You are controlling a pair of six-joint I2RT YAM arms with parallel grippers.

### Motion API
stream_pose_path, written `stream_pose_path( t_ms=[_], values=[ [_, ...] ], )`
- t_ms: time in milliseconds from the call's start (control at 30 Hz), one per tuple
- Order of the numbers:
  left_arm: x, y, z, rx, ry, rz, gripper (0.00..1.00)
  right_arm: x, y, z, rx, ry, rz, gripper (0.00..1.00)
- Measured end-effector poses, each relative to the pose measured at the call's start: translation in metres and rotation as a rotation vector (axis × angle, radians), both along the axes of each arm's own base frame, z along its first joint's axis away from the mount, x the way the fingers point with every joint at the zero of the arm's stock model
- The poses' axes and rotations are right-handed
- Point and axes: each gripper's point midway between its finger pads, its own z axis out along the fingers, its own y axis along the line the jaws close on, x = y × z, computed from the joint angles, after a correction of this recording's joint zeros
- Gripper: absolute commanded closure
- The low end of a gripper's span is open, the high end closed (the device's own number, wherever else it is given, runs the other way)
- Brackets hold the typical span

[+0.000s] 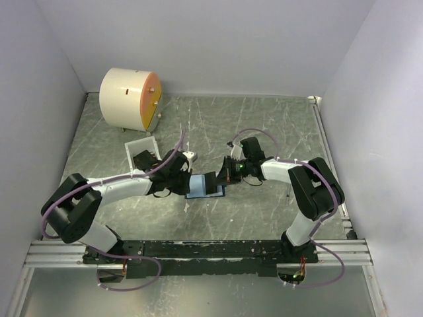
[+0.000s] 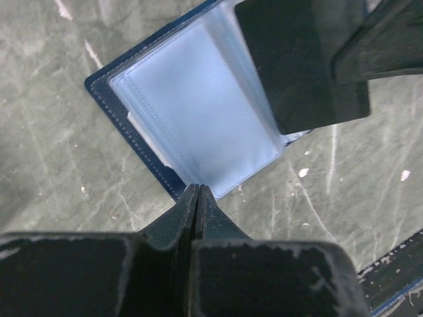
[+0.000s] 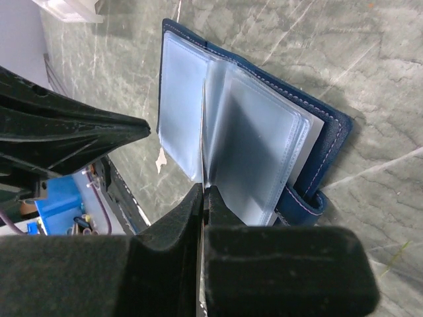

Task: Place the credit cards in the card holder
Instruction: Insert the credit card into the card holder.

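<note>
Card holder [image 1: 201, 190] lies open on bench [image 1: 264, 125], btwn the two arms, clear pockets facing up. L fingers [image 2: 188, 205] closed, tips right at holder's L edge; can't tell if they nip a sleeve or just press there. R fingers [image 3: 195, 198] closed on dark card [image 2: 301, 66], card held on edge over holder's pockets, toward its R side. Can't tell if card touches a sleeve. White tray [image 1: 140, 148] sits beyond holder, off its L side. Cream cylinder [image 1: 129, 99] w/ orange face stands farther back, well apart from holder.
</note>
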Motion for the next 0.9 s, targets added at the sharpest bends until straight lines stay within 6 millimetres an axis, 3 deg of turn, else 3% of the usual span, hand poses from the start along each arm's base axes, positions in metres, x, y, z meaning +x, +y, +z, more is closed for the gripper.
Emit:
stream_pose_path(
  t_ms=[433, 900],
  values=[
    [0.002, 0.019, -0.021, 0.085, -0.009, 0.087, 0.93, 0.002, 0.0, 0.003, 0.008, 0.017, -0.017, 1.0],
    [0.004, 0.017, -0.023, 0.07, -0.012, 0.112, 0.93, 0.007, 0.003, 0.005, 0.036, 0.026, -0.033, 1.0]
  ],
)
